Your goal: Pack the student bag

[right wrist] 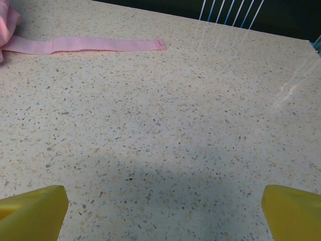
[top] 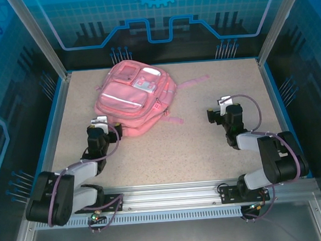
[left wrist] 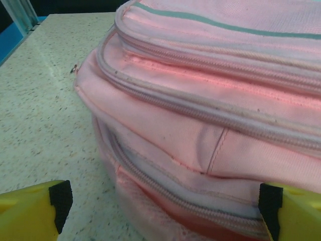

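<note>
A pink student bag lay at the far left of the table, seemingly soft, floppy and light. The left gripper gaped wide just before its zipped side, and the right gripper gaped wide over bare table. A strap seemed the best hold.

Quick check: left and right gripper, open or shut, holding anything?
Left gripper: open, holding nothing, facing the student bag.
Right gripper: open, holding nothing, above the table.

The backpack fills the tabletop's far left; the right half lies open, one flat strap crossing it.
</note>
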Controlling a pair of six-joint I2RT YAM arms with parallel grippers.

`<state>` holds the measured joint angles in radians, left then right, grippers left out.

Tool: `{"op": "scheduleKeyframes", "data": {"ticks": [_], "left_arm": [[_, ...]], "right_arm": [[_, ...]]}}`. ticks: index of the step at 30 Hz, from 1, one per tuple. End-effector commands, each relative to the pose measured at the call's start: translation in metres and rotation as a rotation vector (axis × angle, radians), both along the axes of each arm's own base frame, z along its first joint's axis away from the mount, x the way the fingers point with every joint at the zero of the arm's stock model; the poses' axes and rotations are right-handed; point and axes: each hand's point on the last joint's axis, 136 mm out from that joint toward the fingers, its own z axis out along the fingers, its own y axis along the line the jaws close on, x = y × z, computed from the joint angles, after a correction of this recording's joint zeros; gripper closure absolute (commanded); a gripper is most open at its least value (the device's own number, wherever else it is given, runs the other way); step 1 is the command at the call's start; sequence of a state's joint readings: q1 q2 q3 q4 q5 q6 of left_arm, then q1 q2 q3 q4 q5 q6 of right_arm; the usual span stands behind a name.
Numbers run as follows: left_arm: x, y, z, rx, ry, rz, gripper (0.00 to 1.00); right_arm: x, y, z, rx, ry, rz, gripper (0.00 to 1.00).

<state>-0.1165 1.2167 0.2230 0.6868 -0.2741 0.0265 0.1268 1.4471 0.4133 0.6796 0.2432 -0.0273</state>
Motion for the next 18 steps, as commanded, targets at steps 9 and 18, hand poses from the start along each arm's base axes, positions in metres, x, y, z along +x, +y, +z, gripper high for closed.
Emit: {"op": "scheduleKeyframes", "data": {"ticks": [9, 18], "left_arm": [[0.040, -0.004, 0.027, -0.069, -0.091, -0.073, 0.02], [0.055, 0.002, 0.003, -0.054, -0.098, -0.041, 0.01]], "right_arm": [[0.010, 0.001, 0.004, 0.068, -0.053, 0.040, 0.00], [0.011, 0.000, 0.003, 0.073, -0.044, 0.038, 0.00]]}}
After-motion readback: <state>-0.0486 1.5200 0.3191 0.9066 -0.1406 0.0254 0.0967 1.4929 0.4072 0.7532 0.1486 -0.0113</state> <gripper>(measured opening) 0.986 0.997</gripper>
